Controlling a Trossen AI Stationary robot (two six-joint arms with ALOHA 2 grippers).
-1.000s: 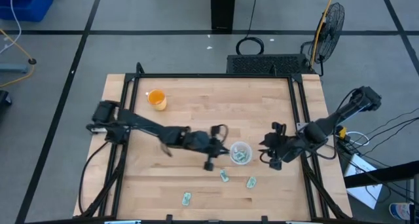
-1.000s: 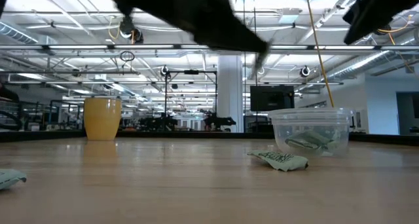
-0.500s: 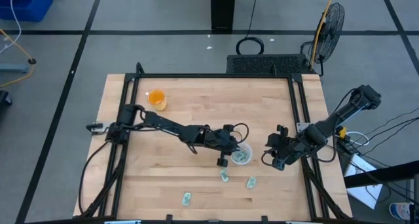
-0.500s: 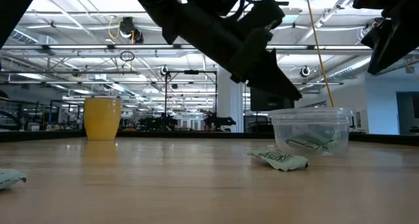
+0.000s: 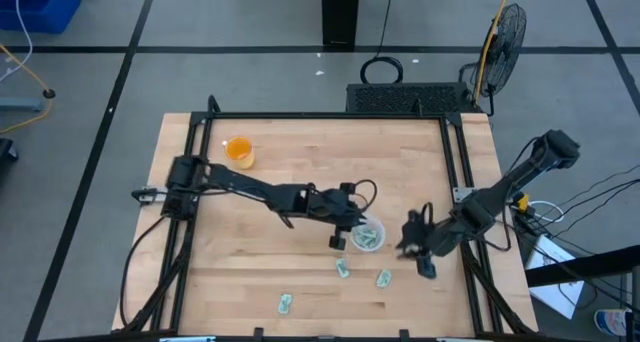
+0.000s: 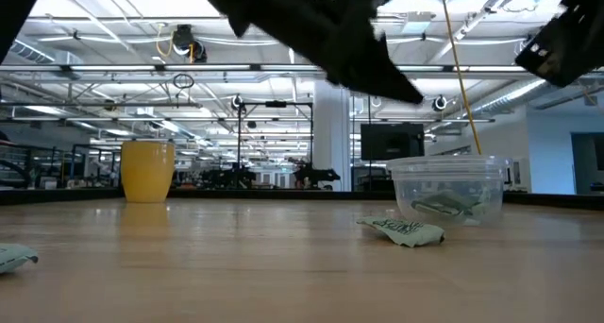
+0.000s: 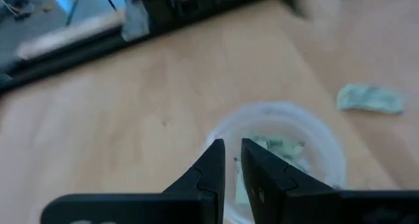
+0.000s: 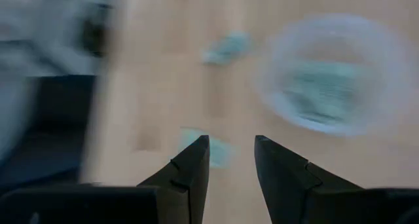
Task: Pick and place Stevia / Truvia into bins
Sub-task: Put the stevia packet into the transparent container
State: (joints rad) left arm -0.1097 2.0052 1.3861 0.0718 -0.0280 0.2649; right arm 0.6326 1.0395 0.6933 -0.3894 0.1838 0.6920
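Observation:
The clear cup [image 5: 367,234] stands right of the table's centre with green-and-white sachets inside [image 7: 280,147]. Three more sachets lie flat on the wood near the front edge [image 5: 343,269] [image 5: 384,278] [image 5: 286,303]. My left gripper [image 5: 340,237] [image 7: 233,155] hovers over the cup's left rim, its fingers a narrow gap apart with nothing plainly between them. My right gripper [image 5: 421,257] [image 8: 232,145] is open above the table, right of the cup, and one loose sachet [image 8: 211,152] lies just beyond its fingertips. In the low view the cup [image 6: 448,186] has a sachet [image 6: 404,230] lying in front of it.
An orange cup [image 5: 239,151] stands near the far left corner, close beside my left arm. Black frame rails [image 5: 458,172] run along the table's left and right sides. Bare wood lies between the orange cup and the clear cup.
My left gripper swung toward the table's right, came down over the clear cup, then rose a little above it. My right gripper moved toward the near edge and slightly left, still part open. The sachets on the table stayed put.

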